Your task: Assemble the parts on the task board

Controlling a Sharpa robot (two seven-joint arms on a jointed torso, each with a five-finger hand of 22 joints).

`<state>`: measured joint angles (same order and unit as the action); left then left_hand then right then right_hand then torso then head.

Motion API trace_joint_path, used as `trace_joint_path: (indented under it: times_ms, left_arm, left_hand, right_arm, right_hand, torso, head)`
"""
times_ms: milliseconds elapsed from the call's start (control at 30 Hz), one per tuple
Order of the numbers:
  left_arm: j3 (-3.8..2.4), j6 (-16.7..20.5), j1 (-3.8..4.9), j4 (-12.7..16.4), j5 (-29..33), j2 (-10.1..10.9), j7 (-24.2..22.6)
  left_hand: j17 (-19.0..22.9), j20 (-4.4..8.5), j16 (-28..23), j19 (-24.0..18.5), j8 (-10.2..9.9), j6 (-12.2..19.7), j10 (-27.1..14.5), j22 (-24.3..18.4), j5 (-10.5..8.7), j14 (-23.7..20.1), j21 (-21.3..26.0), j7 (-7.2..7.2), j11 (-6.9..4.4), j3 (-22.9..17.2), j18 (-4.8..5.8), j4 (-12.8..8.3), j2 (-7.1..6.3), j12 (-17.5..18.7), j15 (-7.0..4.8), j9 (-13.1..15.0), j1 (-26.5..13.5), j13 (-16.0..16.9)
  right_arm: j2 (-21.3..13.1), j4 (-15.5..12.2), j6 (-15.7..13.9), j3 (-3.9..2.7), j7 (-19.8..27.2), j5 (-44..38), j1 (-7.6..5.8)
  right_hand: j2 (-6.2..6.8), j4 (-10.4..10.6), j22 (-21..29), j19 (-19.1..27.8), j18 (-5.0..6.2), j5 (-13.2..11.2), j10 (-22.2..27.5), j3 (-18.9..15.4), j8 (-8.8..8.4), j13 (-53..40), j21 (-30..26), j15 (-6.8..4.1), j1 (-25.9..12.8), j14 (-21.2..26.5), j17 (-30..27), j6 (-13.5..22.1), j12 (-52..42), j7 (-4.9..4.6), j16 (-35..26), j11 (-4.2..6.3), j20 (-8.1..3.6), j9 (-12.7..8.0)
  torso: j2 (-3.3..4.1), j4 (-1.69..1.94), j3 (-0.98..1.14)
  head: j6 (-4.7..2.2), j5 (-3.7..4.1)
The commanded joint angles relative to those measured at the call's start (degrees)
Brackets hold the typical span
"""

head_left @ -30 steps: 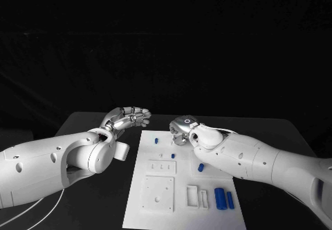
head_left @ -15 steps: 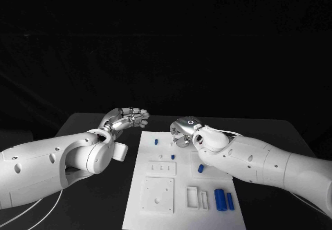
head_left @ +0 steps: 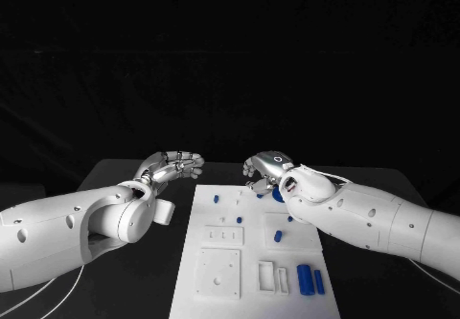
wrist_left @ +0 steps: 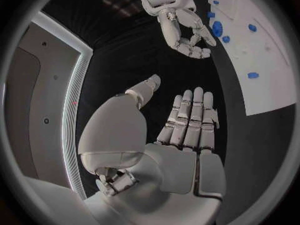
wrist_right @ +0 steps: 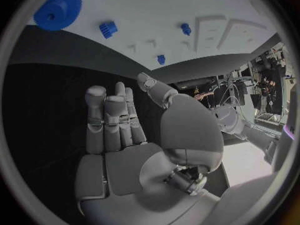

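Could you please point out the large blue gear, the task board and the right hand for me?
large blue gear (wrist_right: 58, 8): right wrist view, its toothed face.
task board (head_left: 302, 302): head view, bare near corner.
right hand (head_left: 260, 169): head view, its back.

We've got the task board (head_left: 251, 292) sitting mid-table (head_left: 383, 179), left hand (head_left: 175, 165) just off its far left corner, right hand (head_left: 266, 171) over the far edge, parts (head_left: 307, 277) near the right corner.

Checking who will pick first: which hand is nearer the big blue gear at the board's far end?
Right. The right hand hovers right beside the gear, empty; the left hand is off the board, across its far corner.
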<state>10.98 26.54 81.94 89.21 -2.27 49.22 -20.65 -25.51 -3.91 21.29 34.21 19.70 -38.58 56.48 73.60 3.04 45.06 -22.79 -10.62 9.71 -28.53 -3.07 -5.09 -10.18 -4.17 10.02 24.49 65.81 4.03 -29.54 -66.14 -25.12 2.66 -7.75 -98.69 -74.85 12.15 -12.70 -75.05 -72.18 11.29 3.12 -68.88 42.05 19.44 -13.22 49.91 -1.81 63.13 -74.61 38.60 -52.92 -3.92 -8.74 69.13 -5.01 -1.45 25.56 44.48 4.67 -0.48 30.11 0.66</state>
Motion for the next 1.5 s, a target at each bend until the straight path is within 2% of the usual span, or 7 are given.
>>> trace_joint_path:
  times_ms: [33, 500, 867, 933, 967, 1033, 1500]
  left_arm:
    - [-0.07, -0.51, 0.15, -0.01, -0.27, 0.1, -0.42]
    - [-0.05, -0.85, 0.14, -0.66, -0.27, -0.38, -0.32]
    - [-0.05, -0.96, 0.14, -0.69, -0.26, -0.4, -0.27]
    - [-0.05, -0.99, 0.14, -0.69, -0.26, -0.41, -0.26]
    - [-0.05, -1.04, 0.14, -0.69, -0.26, -0.41, -0.25]
    - [-0.05, -1.06, 0.14, -0.7, -0.26, -0.46, -0.25]
    - [-0.05, -1.24, 0.14, -0.85, -0.26, -0.69, -0.18]
  left_hand:
    - [0.09, -0.47, -0.24, 0.09, -0.17, -0.44, 0.31, 0.06, 0.05, -0.38, 0.28, -0.89, -0.21, 0.06, -0.56, -0.34, 0.13, 0.2, 0.13, -0.1, -0.58, -0.07]
    - [0.09, -0.48, -0.25, 0.08, -0.17, -0.43, 0.29, 0.07, 0.06, -0.38, 0.29, -0.88, -0.22, 0.03, -0.56, -0.38, 0.14, 0.21, 0.12, -0.1, -0.59, -0.07]
    - [0.08, -0.46, -0.28, 0.07, -0.2, -0.41, 0.27, 0.09, 0.07, -0.37, 0.3, -0.88, -0.21, -0.08, -0.57, -0.49, 0.22, 0.23, 0.1, -0.12, -0.56, -0.08]
    - [0.08, -0.46, -0.28, 0.06, -0.2, -0.41, 0.26, 0.09, 0.07, -0.37, 0.3, -0.88, -0.21, -0.08, -0.57, -0.5, 0.22, 0.24, 0.1, -0.12, -0.56, -0.08]
    - [0.08, -0.46, -0.28, 0.06, -0.2, -0.41, 0.26, 0.09, 0.07, -0.37, 0.3, -0.88, -0.21, -0.09, -0.57, -0.51, 0.22, 0.24, 0.1, -0.12, -0.56, -0.08]
    - [0.08, -0.46, -0.29, 0.06, -0.2, -0.41, 0.26, 0.1, 0.06, -0.36, 0.3, -0.88, -0.21, -0.09, -0.57, -0.53, 0.22, 0.24, 0.1, -0.12, -0.56, -0.08]
    - [0.07, -0.47, -0.3, 0.05, -0.22, -0.4, 0.22, 0.11, 0.05, -0.35, 0.31, -0.9, -0.2, -0.12, -0.55, -0.6, 0.24, 0.27, 0.1, -0.13, -0.61, -0.08]
  right_arm:
    - [-1.01, -0.32, 1.9, -0.07, 1.74, 1.58, -0.17]
    - [-1.61, 1.57, 8.31, -0.06, 3.92, 3.54, -0.22]
    - [-1.24, 4.22, 12.39, 0.07, 5.57, -3.89, -0.22]
    - [-1.13, 4.37, 12.52, 0.17, 5.8, -5.17, -0.22]
    - [-1.02, 4.53, 12.44, 0.27, 5.85, -5.66, -0.22]
    - [-0.77, 4.91, 12.34, 0.55, 5.88, -6.22, -0.22]
    - [1.63, 7.59, 11.98, 2.47, 6.11, -9.34, -0.14]
  right_hand:
    - [0.29, 0.01, -0.72, -0.76, 3.71, 0.02, -0.01, -0.64, -0.28, 0.0, -0.11, 0.26, 0.02, -0.01, -0.13, 0.34, -0.05, -0.16, 0.28, 0.05, -0.83, -0.09]
    - [-1.22, -2.49, -1.04, -0.18, 3.71, -0.18, -5.08, 0.43, -0.25, -1.85, 0.17, -1.49, 3.23, 0.1, -0.61, 0.15, -2.43, 0.02, 0.39, 1.87, -0.65, -0.07]
    - [-0.61, -3.81, -0.94, 0.07, 3.71, -0.07, -10.21, -0.86, -0.27, -11.9, 0.5, -3.5, 3.66, 0.21, -1.37, -0.37, -8.89, 1.42, 0.35, 3.85, -0.32, 0.09]
    - [-0.62, -3.81, -0.89, 0.01, 3.71, -0.05, -8.6, -2.06, -0.56, -19.7, 0.63, -4.12, 3.85, 0.18, -1.56, -0.22, -13.8, 1.99, 0.39, 4.61, -0.42, 0.03]
    - [-0.07, -3.51, -0.94, -0.03, 3.71, -0.25, -2.35, -3.1, -0.75, -29.28, 0.85, -4.38, 4.15, 0.14, -1.64, -0.43, -21.77, 1.99, 0.6, 4.87, -0.45, -0.04]
    - [-0.63, -3.89, -1.06, 0.27, 3.71, 0.48, 1.38, -2.79, -1.55, -39.24, 1.14, -4.67, 3.73, 0.26, -1.69, 0.38, -31.81, 2.72, 0.92, 5.26, -0.36, -0.39]
    - [-0.15, -3.82, -1.04, 0.21, 3.71, 0.22, 3.2, -2.39, -1.83, -44.68, 2.29, -4.9, 3.98, 0.4, -1.06, 0.95, -39.55, 2.87, 2.04, 5.51, -0.63, -0.38]
  torso:
    - [0.08, 0.05, 0.0]
    - [0.15, 0.09, -0.1]
    - [0.14, 0.37, -0.14]
    - [0.12, 0.38, -0.15]
    - [0.12, 0.36, -0.14]
    - [0.13, 0.36, -0.12]
    - [0.16, 0.44, -0.13]
  head:
    - [-0.11, 0.1]
    - [-0.37, 0.55]
    - [-0.53, 0.94]
    - [-0.48, 0.91]
    - [-0.49, 0.88]
    - [-0.51, 0.85]
    - [-0.45, 0.69]
